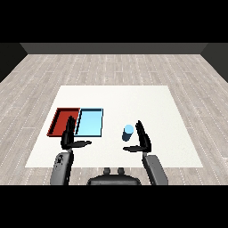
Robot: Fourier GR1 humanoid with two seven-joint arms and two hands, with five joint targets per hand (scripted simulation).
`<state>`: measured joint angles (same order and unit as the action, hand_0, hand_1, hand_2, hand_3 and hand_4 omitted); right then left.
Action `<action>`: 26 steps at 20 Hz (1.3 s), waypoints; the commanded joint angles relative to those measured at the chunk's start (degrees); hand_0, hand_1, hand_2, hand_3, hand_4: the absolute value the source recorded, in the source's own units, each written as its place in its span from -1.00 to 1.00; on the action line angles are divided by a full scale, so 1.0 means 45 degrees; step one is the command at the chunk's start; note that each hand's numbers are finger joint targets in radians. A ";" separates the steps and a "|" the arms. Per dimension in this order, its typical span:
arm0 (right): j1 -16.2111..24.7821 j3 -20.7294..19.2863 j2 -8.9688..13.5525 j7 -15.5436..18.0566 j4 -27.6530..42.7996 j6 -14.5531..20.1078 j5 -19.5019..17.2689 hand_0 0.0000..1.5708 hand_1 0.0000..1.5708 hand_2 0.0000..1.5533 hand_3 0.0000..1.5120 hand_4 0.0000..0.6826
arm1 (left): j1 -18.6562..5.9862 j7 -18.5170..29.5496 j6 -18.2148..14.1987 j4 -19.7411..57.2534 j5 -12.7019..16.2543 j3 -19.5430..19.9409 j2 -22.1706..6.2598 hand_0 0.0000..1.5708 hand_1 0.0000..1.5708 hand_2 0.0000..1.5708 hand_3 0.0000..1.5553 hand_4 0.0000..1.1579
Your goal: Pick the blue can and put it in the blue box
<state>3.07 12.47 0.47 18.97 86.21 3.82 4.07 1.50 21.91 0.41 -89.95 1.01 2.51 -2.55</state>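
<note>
A light blue can (128, 132) stands upright on the white table (133, 102), right of centre. My right hand (143, 140) is just to its right, fingers straight and pointing up, thumb reaching left below the can; I cannot tell whether it touches the can. The light blue tray (90, 122) lies left of the can, with the red tray (62, 121) beside it on the left. My left hand (69, 138) hovers over the front edge of the trays, fingers straight, thumb out to the right.
Both trays hold nothing. The table's near edge runs just in front of both hands. Grey wood floor surrounds the table.
</note>
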 commanded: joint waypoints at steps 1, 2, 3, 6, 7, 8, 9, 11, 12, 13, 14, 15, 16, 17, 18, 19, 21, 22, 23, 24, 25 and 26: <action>-0.0662 -0.0823 0.0241 -0.1214 -0.0061 -0.0135 0.0448 -1.00 -1.00 -1.00 -1.00 -1.00 | 0.0132 -0.0354 -0.0232 -0.0302 -0.0037 0.0017 0.0075 -1.00 -1.00 -1.00 -1.00 -1.00; -0.1241 -0.0498 -0.0096 -0.0550 -0.1308 0.0289 0.0334 -1.00 -1.00 -1.00 -1.00 -1.00 | 0.0651 -0.0103 -0.0417 -0.0458 -0.0356 -0.0560 0.0533 -1.00 -1.00 -1.00 -1.00 -1.00; -0.0668 -0.0593 -0.0098 -0.0379 -0.1154 0.0200 0.0124 -1.00 -1.00 -1.00 -1.00 -1.00 | -0.0160 -0.0369 0.0193 0.0121 0.0246 0.0159 -0.0127 -1.00 -1.00 -1.00 -1.00 -1.00; -0.1477 -0.0653 -0.0101 -0.0800 -0.1538 0.0512 0.0670 -1.00 -1.00 -1.00 -1.00 -1.00 | -0.0206 0.0129 0.0351 0.0663 0.0221 0.0054 -0.0037 -1.00 -1.00 -1.00 -1.00 -1.00; -0.1718 -0.1255 -0.0041 -0.0735 -0.1722 -0.0001 0.0544 -1.00 -1.00 -1.00 -1.00 -1.00 | -0.0092 -0.0105 0.0322 0.0252 0.0306 0.0087 -0.0051 -1.00 -1.00 -1.00 -1.00 -1.00; -0.2261 -0.1131 -0.0102 -0.0459 -0.2608 0.0579 0.0752 -1.00 -1.00 -1.00 -1.00 -1.00 | -0.0262 0.0043 0.0335 0.0585 0.0315 0.0156 -0.0060 -1.00 -1.00 -1.00 -1.00 -1.00; -0.1166 -0.1152 -0.0067 -0.0056 -0.1951 -0.0074 0.0472 -1.00 -1.00 -1.00 -1.00 -1.00 | 0.0274 0.0344 0.0291 0.0088 0.0131 0.0162 -0.0145 -1.00 -1.00 -1.00 -1.00 -1.00; -0.1672 -0.1579 0.0092 0.0400 -0.3374 -0.0279 0.0923 -1.00 -1.00 -1.00 -1.00 -1.00 | 0.0676 0.0075 0.0199 -0.0313 0.0071 0.0214 -0.0265 -1.00 -1.00 -1.00 -1.00 -1.00; -0.1738 -0.0893 -0.0101 0.0144 -0.2980 0.0428 0.0673 -1.00 -1.00 -1.00 -1.00 -1.00 | -0.0182 -0.1239 -0.0567 -0.0907 -0.0381 -0.0378 0.0229 -1.00 -1.00 -1.00 -1.00 -1.00; -0.2668 -0.1290 -0.0101 -0.0172 -0.3796 0.0368 0.0833 -1.00 -1.00 -1.00 -1.00 -1.00 | 0.0169 0.0515 -0.0058 0.0202 -0.0228 0.0025 0.0011 -1.00 -1.00 -1.00 -1.00 -1.00; -0.2371 -0.1592 -0.0102 0.0648 -0.4227 -0.0221 0.1141 -1.00 -1.00 -1.00 -1.00 -1.00 | -0.0426 0.0771 -0.0090 0.1268 -0.0175 0.0297 -0.0024 -1.00 -1.00 -1.00 -1.00 -1.00; -0.2050 -0.1260 -0.0102 0.0371 -0.3891 0.0164 0.1186 -1.00 -1.00 -1.00 -1.00 -1.00 | 0.0792 -0.1115 -0.0288 -0.1679 -0.0031 -0.0308 0.0200 -1.00 -1.00 -1.00 -1.00 -1.00; -0.2528 -0.1270 -0.0103 0.1240 -0.5100 0.0051 0.1342 -1.00 -1.00 -1.00 -1.00 -1.00 | 0.0326 -0.0394 -0.0485 -0.0831 -0.0289 -0.0405 0.0428 -1.00 -1.00 -1.00 -1.00 -1.00; -0.3319 -0.1587 -0.0103 0.0966 -0.5616 -0.0063 0.1488 -1.00 -1.00 -1.00 -1.00 -1.00 | 0.0130 -0.0241 -0.0270 -0.0251 -0.0250 -0.0199 0.0188 -1.00 -1.00 -1.00 -1.00 -1.00; -0.2382 -0.0561 -0.0103 0.0672 -0.4408 0.0818 0.1838 -1.00 -1.00 -1.00 -1.00 -1.00 | -0.0136 0.0092 0.0215 0.0256 0.0283 0.0244 -0.0074 -1.00 -1.00 -1.00 -1.00 -1.00; -0.2864 -0.1857 -0.0100 0.0166 -0.4707 -0.0088 0.1645 -1.00 -1.00 -1.00 -1.00 -1.00 | -0.0141 -0.0165 -0.0036 0.0013 0.0132 0.0389 -0.0182 -1.00 -1.00 -1.00 -1.00 -1.00; -0.3439 -0.0638 -0.0104 0.1317 -0.6090 0.0692 0.2328 -1.00 -1.00 -1.00 -1.00 -1.00 | 0.0094 -0.1066 -0.0331 -0.1158 -0.0078 0.0032 -0.0044 -1.00 -1.00 -1.00 -1.00 -1.00; -0.3288 -0.0436 -0.0104 0.1364 -0.6006 0.0760 0.2498 -1.00 -1.00 -1.00 -1.00 -1.00 | -0.0198 0.0814 -0.0200 0.0988 -0.0480 -0.0011 0.0121 -1.00 -1.00 -1.00 -1.00 -1.00; -0.3921 -0.0268 -0.0104 0.1833 -0.6871 0.1134 0.3039 -1.00 -1.00 -1.00 -1.00 -1.00 | 0.0178 0.0105 -0.0370 -0.0110 -0.0243 0.0122 0.0091 -1.00 -1.00 -1.00 -1.00 -1.00; -0.3136 -0.0568 -0.0104 0.1105 -0.5642 0.0820 0.2359 -1.00 -1.00 -1.00 -1.00 -1.00 | 0.0534 -0.0470 -0.0698 -0.1053 -0.0537 -0.0370 0.0365 -1.00 -1.00 -1.00 -1.00 -1.00; -0.3337 -0.0101 -0.0104 0.1116 -0.5888 0.1252 0.2611 -1.00 -1.00 -1.00 -1.00 -1.00 | 0.0299 -0.0012 -0.0200 -0.0663 -0.0250 -0.0015 0.0001 -1.00 -1.00 -1.00 -1.00 -1.00; -0.3200 -0.1168 -0.0104 0.1042 -0.5705 0.0489 0.2149 -1.00 -1.00 -1.00 -1.00 -1.00 | 0.0282 0.0089 0.0398 -0.0267 0.0212 0.0516 -0.0480 -1.00 -1.00 -1.00 -1.00 -1.00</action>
<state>-11.35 9.22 0.01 23.72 60.86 7.11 14.18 2.50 21.71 -0.11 -91.50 0.42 2.97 -2.78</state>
